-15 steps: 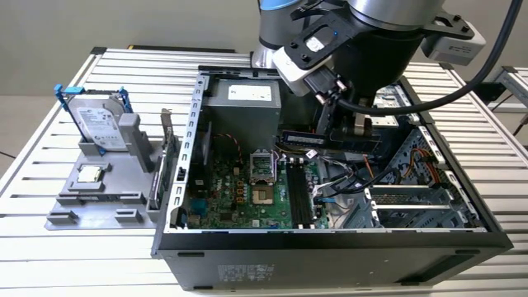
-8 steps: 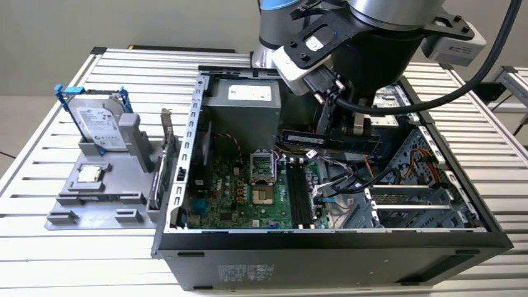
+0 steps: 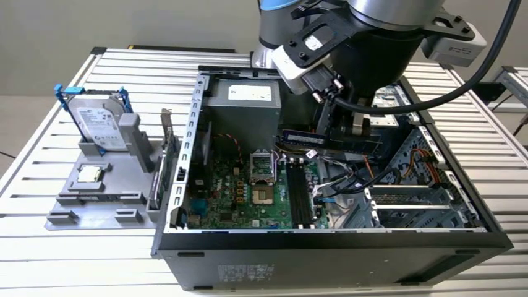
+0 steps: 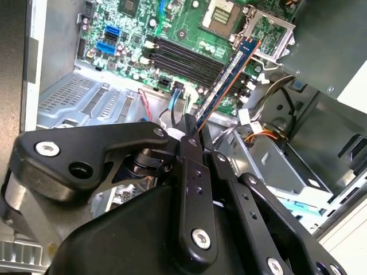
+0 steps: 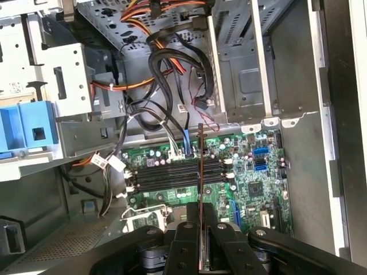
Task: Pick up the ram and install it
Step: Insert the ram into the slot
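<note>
The gripper (image 4: pixel 198 134) has its jaws closed tight on one end of the ram (image 4: pixel 226 80), with no gap showing between the fingers (image 4: pixel 190 172) and the board. The clamped end of the stick is hidden between those black fingers. In the first wrist view the ram (image 5: pixel 200 166) is seen edge-on, a thin dark line rising from the gripper (image 5: pixel 200 213), so its chips and label cannot be made out there.

In the exterior view the ram (image 3: pixel 298 137) hangs level inside the open computer case (image 3: pixel 330 238), above the motherboard (image 3: pixel 239 195) and near the case's back wall, just beside the power supply (image 3: pixel 243 105). The arm's wrist (image 3: pixel 371 43) covers the end toward the exterior view's right, and the fingers with it. The stick is held clear of the black memory slots (image 3: pixel 298 198) and is not seated. In the second wrist view its free end overlaps the CPU socket frame (image 4: pixel 269 43), and how high above it cannot be told.

Orange and black cables (image 5: pixel 172 51) crowd the drive-cage side of the case, partly cut off at the picture's edge.

The case stands on a slatted metal table (image 3: pixel 49 247). Toward the table's edge at the exterior view's left, a grey fixture (image 3: pixel 91 198) holds a hard drive (image 3: pixel 95 120) with blue rails, and a card with a metal bracket (image 3: pixel 165 154) stands just beside the case wall, seen edge-on.
</note>
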Action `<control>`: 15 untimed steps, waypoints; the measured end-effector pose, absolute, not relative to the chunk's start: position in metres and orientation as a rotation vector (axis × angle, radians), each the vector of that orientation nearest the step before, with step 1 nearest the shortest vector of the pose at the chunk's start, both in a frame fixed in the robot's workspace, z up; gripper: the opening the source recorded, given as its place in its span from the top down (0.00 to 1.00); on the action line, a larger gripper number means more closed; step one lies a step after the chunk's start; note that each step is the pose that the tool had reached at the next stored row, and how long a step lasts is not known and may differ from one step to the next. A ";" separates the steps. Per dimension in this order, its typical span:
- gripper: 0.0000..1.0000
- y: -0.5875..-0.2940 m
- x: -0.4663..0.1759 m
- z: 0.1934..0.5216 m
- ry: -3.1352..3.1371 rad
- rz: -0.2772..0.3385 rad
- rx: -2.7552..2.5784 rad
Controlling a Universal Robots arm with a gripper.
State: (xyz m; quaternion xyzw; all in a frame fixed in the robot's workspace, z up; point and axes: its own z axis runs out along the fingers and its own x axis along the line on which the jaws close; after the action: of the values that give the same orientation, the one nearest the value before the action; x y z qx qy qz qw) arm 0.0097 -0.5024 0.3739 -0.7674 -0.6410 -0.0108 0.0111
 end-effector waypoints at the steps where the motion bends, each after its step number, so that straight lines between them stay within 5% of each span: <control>1: 1.00 -0.502 0.010 0.374 -1.997 -0.034 -2.396; 15: 1.00 -0.502 0.010 0.374 -1.946 -0.034 -2.438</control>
State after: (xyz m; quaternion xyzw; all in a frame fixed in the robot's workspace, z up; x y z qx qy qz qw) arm 0.0097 -0.5024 0.3739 -0.7814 -0.6238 -0.0110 0.0109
